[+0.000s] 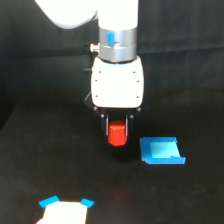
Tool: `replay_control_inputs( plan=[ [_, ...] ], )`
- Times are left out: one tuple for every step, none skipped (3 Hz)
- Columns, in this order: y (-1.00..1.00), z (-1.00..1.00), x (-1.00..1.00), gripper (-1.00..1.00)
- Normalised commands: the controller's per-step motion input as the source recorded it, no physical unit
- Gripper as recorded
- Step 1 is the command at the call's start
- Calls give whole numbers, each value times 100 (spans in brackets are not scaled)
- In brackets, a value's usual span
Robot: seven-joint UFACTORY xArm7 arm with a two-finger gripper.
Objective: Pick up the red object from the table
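End effector (118, 131) grips one red object (118, 135) above the table (50, 165); one blue piece (162, 151) lies beside.

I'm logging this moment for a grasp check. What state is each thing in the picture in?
hand: shut on the red object, fingers on either side.
red object: upright, held between the fingers; whether it is off the table I cannot tell.
blue piece: lying flat on the table, untouched.
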Motion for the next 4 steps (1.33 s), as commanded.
replay_control_inputs(
  plan=[
    [-79, 100, -23, -43],
    [-43, 100, -23, -35],
    [3, 59, 12, -74],
    [-7, 34, 24, -100]
  ],
)
